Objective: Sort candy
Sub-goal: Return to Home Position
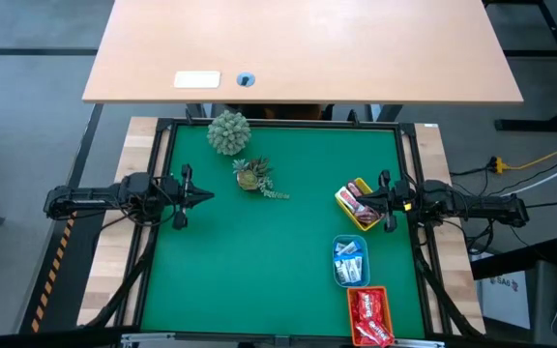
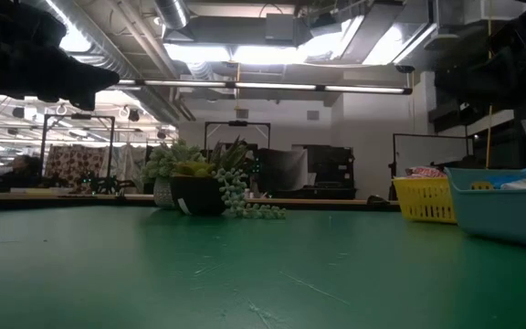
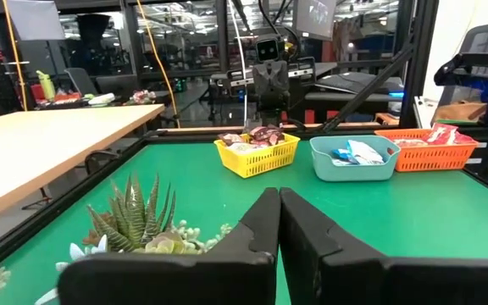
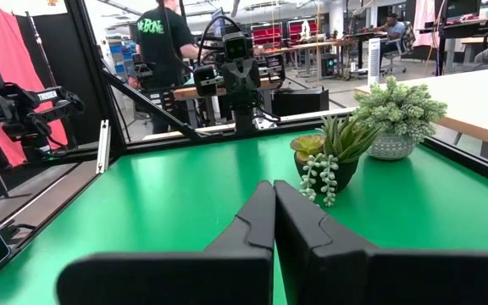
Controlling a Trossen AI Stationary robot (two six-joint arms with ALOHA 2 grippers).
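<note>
The candy lies sorted in three trays along the table's right side: dark bars in the yellow tray (image 1: 357, 205), blue-and-white wrappers in the blue tray (image 1: 350, 261), red packets in the orange tray (image 1: 369, 316). My left gripper (image 1: 207, 196) is shut and empty at the table's left edge, pointing level toward the right. My right gripper (image 1: 348, 201) is shut and empty at the right edge, above the yellow tray (image 3: 256, 152), pointing level toward the left. Both show shut in their wrist views, left gripper (image 3: 279, 203), right gripper (image 4: 274, 196).
Two small potted plants stand at the table's far left: a pale round one (image 1: 228, 131) and a spiky succulent (image 1: 253, 176). A wooden desk (image 1: 298, 48) lies beyond the far edge. People show in the room beyond (image 4: 161, 38). Bare green mat (image 1: 249, 271) fills the middle and near left.
</note>
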